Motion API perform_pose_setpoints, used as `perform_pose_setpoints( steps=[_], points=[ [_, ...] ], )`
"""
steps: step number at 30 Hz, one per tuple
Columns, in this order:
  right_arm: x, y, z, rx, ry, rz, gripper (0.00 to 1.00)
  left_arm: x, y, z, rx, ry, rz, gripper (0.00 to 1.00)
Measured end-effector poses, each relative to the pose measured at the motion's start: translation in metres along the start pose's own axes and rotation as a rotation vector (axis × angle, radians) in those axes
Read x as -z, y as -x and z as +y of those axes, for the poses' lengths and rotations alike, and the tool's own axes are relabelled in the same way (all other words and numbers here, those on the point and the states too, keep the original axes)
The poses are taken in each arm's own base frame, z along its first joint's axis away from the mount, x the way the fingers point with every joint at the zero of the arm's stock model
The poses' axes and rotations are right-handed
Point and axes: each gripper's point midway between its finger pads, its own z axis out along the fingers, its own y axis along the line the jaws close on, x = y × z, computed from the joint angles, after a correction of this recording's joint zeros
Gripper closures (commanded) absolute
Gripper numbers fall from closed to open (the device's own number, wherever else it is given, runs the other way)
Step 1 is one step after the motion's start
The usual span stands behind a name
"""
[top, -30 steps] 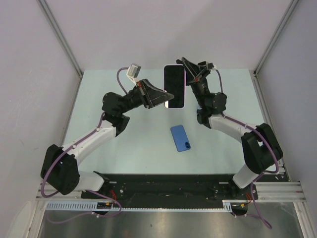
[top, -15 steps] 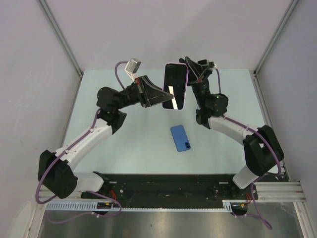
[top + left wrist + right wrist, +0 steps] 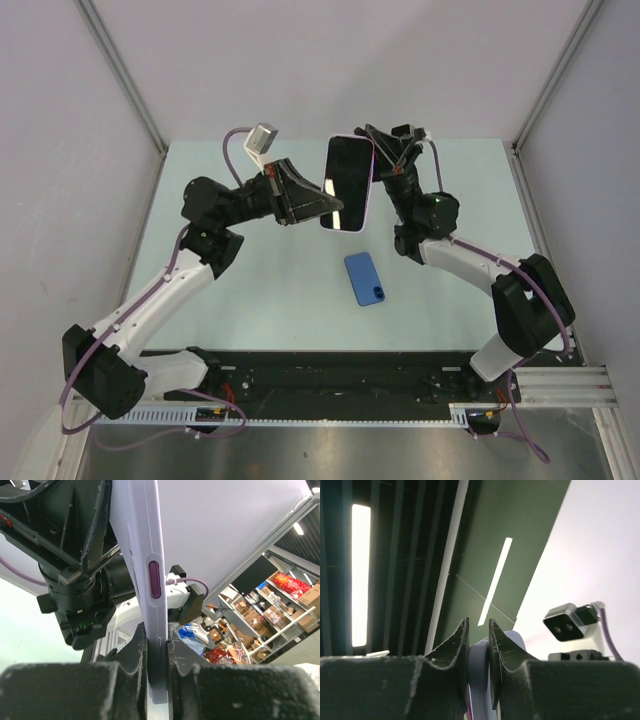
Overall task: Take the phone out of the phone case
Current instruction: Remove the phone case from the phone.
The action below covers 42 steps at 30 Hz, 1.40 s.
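1. Table [image 3: 250,290]: pale green top. A blue phone-shaped item [image 3: 365,278] lies flat near its middle and is the reference point for every entry below.
2. Left arm [image 3: 160,300]: rises from the near left of the blue item to a point beyond it and to its left.
3. Right arm [image 3: 480,265]: rises from the near right of the blue item to a point beyond it and slightly to its right.
4. Phone [image 3: 347,183]: held in the air beyond the blue item, well clear of it and of the table. Its dark screen faces the overhead camera and shows a bright reflection.
5. Phone case [image 3: 145,540]: lilac, fitted on the phone. The left wrist view shows it edge-on.
6. Left gripper [image 3: 335,207]: clamped on the phone at the end nearer the blue item. The left wrist view shows one finger against each face with no gap.
7. Right gripper [image 3: 372,150]: clamped on the phone's corner farthest from the blue item. The right wrist view shows the rounded corner pinched between its fingers.
8. Blue item: a camera cut-out shows at its near right corner. Whether it is a phone or an empty case cannot be told.
9. Side button [image 3: 155,580]: purple, set in the case edge just above the left fingers.
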Motion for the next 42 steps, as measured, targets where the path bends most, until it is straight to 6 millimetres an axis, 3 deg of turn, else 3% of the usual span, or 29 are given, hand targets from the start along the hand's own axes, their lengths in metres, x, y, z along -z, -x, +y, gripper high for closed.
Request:
perform_pose_setpoints(
  steps=[3, 7, 11, 15, 22, 30, 35, 42],
  points=[
    [0.019, 0.008, -0.013, 0.011, -0.061, -0.011, 0.99, 0.003, -0.007, 0.004, 0.040, 0.031, 0.030, 1.00],
    [0.061, 0.032, -0.042, 0.047, -0.182, -0.077, 0.89, 0.006, -0.023, 0.022, 0.171, 0.117, 0.078, 1.00],
    [0.087, 0.040, -0.061, 0.114, -0.255, -0.103, 0.85, 0.012, -0.036, 0.041, 0.284, 0.191, 0.089, 1.00],
    [0.091, 0.039, -0.062, 0.237, -0.282, -0.097, 0.81, 0.015, -0.038, 0.044, 0.326, 0.200, 0.092, 1.00],
    [0.100, 0.020, -0.055, 0.372, -0.320, -0.039, 0.67, 0.020, -0.041, 0.031, 0.297, 0.127, 0.142, 1.00],
    [0.127, 0.022, -0.082, 0.429, -0.478, -0.024, 0.46, 0.029, -0.050, 0.053, 0.334, 0.133, 0.168, 1.00],
    [0.134, 0.016, -0.082, 0.490, -0.547, 0.007, 0.48, 0.030, -0.050, 0.050, 0.308, 0.107, 0.186, 1.00],
    [0.135, 0.010, -0.082, 0.510, -0.550, 0.045, 0.61, 0.032, -0.052, 0.054, 0.280, 0.084, 0.207, 1.00]
  ],
)
